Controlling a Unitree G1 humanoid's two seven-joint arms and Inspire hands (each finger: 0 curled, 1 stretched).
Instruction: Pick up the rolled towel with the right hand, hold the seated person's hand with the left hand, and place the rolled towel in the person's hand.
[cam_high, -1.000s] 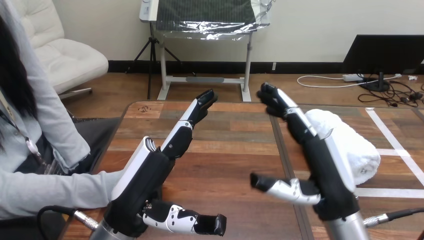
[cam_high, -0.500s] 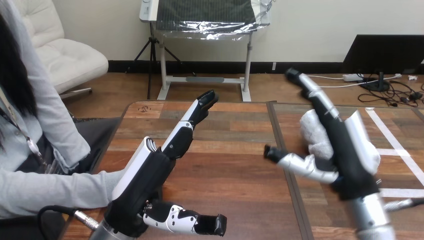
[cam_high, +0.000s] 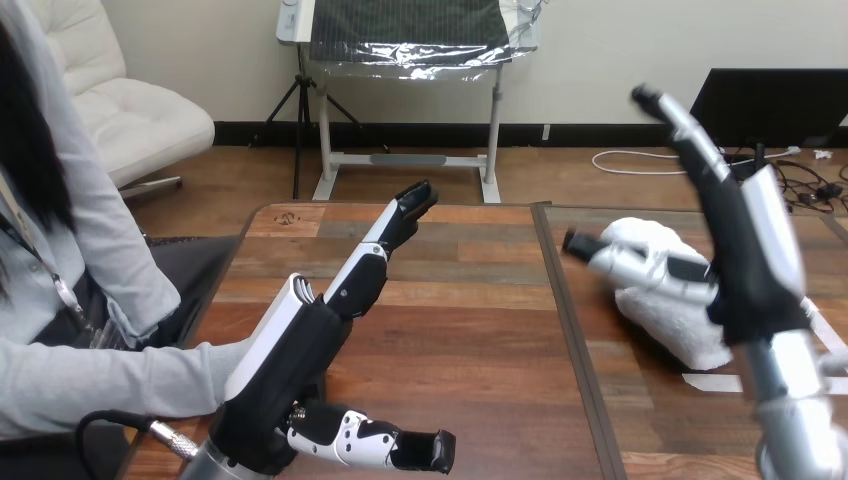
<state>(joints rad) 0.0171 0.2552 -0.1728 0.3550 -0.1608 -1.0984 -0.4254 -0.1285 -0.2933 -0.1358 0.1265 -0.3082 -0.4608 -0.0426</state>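
A white rolled towel (cam_high: 662, 300) lies on the wooden table (cam_high: 460, 300) at the right, partly hidden behind my right hand. My right hand (cam_high: 745, 255) is raised in front of the towel, open, fingers straight up and thumb pointing left across the roll. My left hand (cam_high: 300, 345) is held over the table's left part, open, with straight fingers aimed up and forward and the thumb low near the front edge. The person's forearm in a grey sleeve (cam_high: 110, 385) reaches in from the left behind my left hand; the person's hand is hidden by it.
White tape lines (cam_high: 820, 322) mark the table's right side. A dark seam (cam_high: 565, 330) runs front to back down the table between my two hands. The person sits close at the left edge.
My right hand has swung to the right, in front of the towel. The left hand and the person's arm have stayed put.
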